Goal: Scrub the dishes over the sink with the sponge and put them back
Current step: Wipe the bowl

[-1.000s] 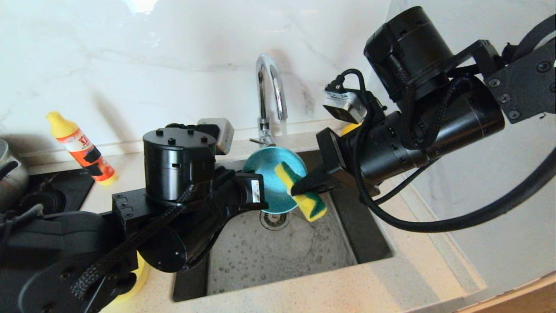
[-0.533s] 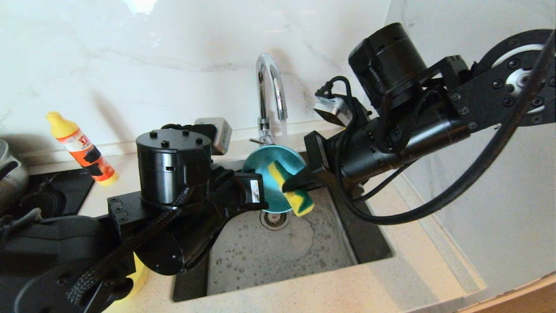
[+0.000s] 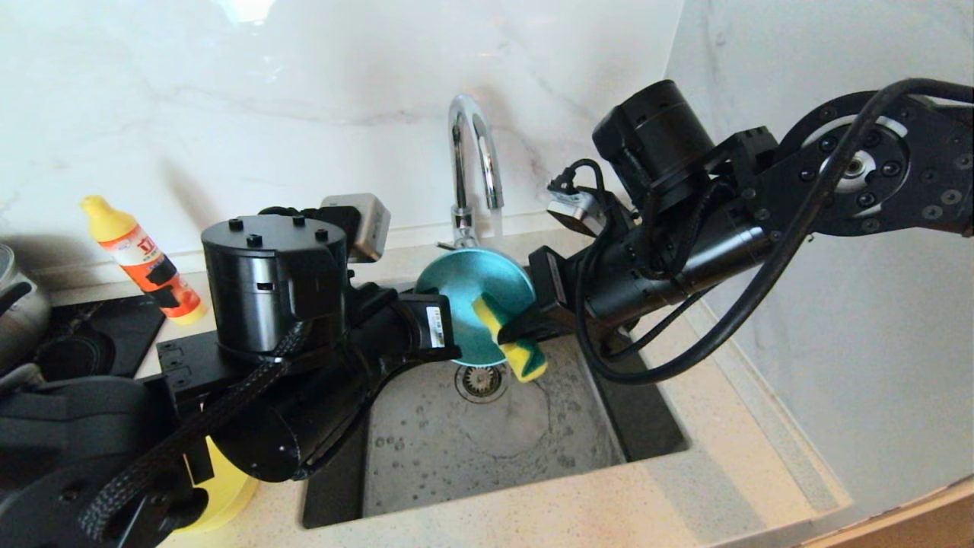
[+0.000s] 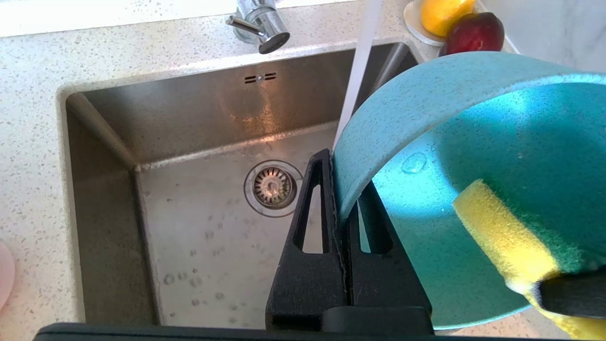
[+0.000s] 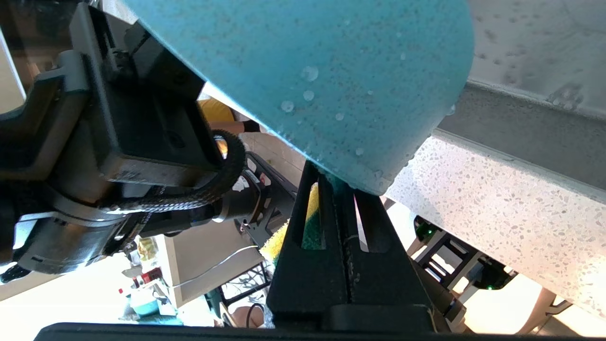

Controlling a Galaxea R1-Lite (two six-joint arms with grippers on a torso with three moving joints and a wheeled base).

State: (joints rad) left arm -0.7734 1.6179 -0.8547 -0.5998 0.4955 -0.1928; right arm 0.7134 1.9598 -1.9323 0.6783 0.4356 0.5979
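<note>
My left gripper (image 3: 456, 348) (image 4: 338, 166) is shut on the rim of the light blue bowl (image 3: 464, 293) (image 4: 473, 128) and holds it tipped on its side above the sink (image 3: 494, 449) (image 4: 199, 246). My right gripper (image 3: 508, 332) (image 5: 338, 177) is shut on the sponge (image 3: 521, 356) (image 4: 502, 237) (image 5: 310, 222). The sponge's green face presses against the bowl's inside (image 5: 331, 71). A yellow bowl (image 3: 228, 487) sits on the counter under my left arm. A pink bowl (image 4: 4, 279) shows at the counter's edge.
Water (image 4: 360, 61) runs from the chrome faucet (image 3: 472, 160) behind the bowl, above the drain (image 4: 271, 186). A saucer with fruit (image 4: 416, 23) stands at the sink's far corner. An orange detergent bottle (image 3: 141, 259), stove (image 3: 99, 335) and pot (image 3: 19, 297) are at the left.
My right gripper has slid the sponge a little leftward across the bowl's inside, and the right arm has dropped lower. The left arm has shifted slightly left, and the bowl has stayed over the drain.
</note>
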